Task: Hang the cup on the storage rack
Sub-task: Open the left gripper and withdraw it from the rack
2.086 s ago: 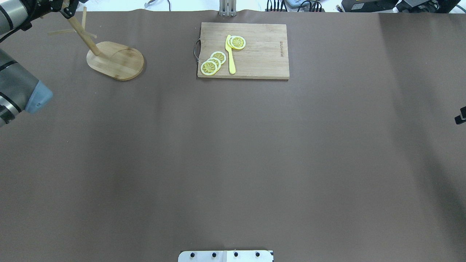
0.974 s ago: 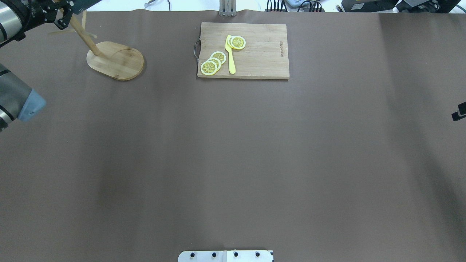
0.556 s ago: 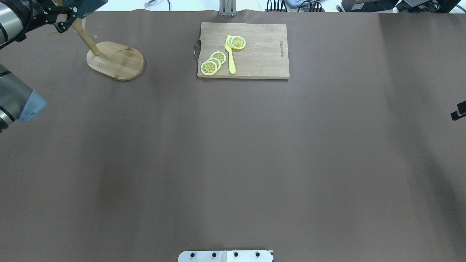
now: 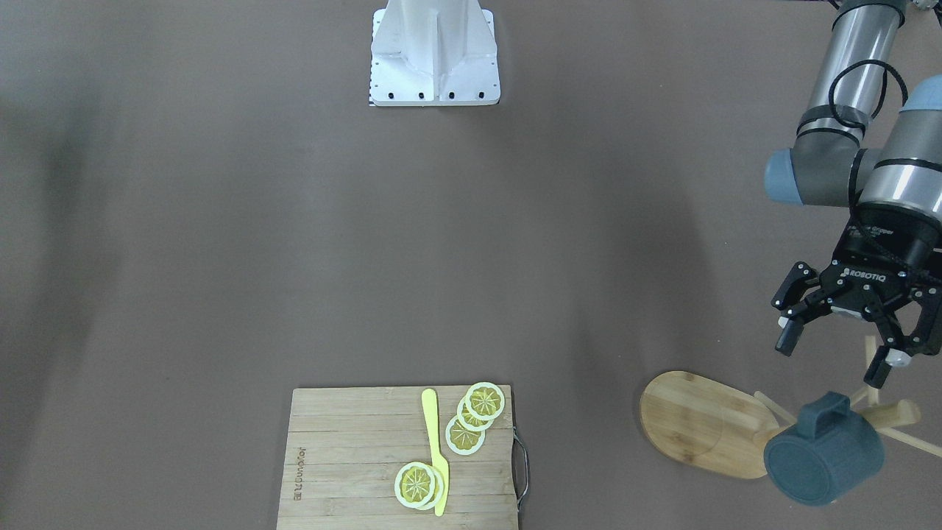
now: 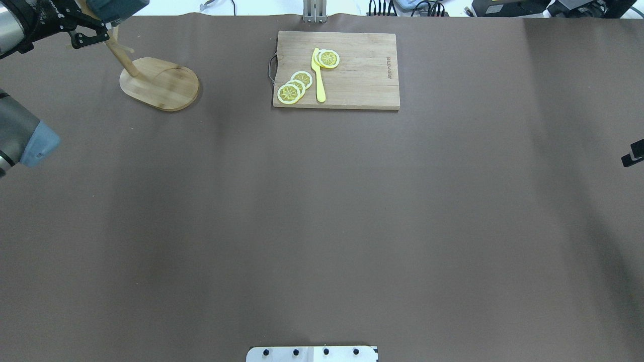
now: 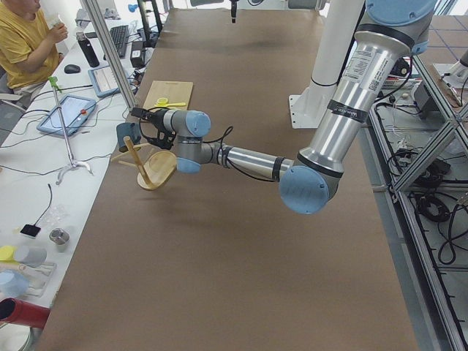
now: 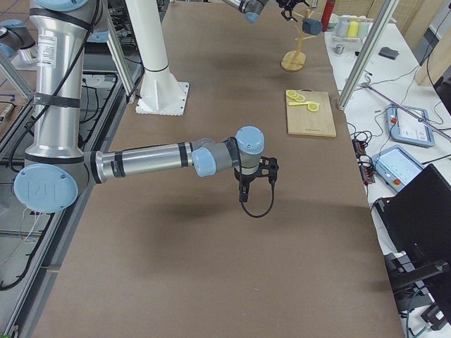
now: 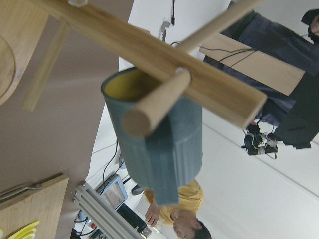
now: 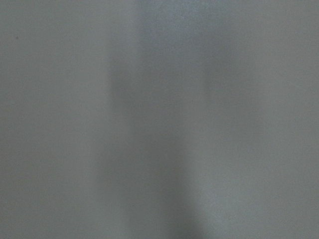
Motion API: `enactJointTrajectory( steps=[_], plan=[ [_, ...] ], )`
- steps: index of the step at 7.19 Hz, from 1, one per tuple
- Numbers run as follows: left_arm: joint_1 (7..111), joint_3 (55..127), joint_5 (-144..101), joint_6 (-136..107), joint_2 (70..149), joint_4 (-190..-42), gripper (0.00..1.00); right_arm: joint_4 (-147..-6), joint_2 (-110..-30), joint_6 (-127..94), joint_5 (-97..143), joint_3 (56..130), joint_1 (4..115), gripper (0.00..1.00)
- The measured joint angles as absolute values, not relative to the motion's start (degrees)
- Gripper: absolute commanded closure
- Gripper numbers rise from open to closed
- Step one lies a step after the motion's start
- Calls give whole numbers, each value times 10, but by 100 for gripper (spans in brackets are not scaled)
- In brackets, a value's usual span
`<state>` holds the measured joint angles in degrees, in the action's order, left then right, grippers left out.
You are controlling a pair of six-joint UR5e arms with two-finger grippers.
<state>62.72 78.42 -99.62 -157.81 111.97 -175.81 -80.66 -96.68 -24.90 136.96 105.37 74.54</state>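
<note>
Front view: left fingers (image 4: 789, 333) spread, empty; cup (image 4: 824, 460) hangs on storage rack (image 4: 699, 419) peg, 6 o'clock from fingers, apart.
Left wrist view: peg through handle, cup axis 11-to-5 o'clock.
Right side view: right fingers (image 7: 244, 189) over desk (image 7: 211, 282) middle, grip unreadable; left fingers nearer cup.

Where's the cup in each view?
Front-facing: cup bottom right, on the storage rack.
Overhead: cup top-left corner.
Exterior left: cup left, above mid-height.
Exterior right: cup top, right of centre.
Left wrist: cup centre.
Right wrist: not in it.
Landmark: the rack's oval base.
</note>
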Motion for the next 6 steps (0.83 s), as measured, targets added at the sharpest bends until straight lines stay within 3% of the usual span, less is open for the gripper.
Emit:
enactJointTrajectory(
  steps=[6],
  plan=[
    [684,839,-1030,-807,989,-1715,2,-805,-968,-248,1370,1060,759,0]
  ],
)
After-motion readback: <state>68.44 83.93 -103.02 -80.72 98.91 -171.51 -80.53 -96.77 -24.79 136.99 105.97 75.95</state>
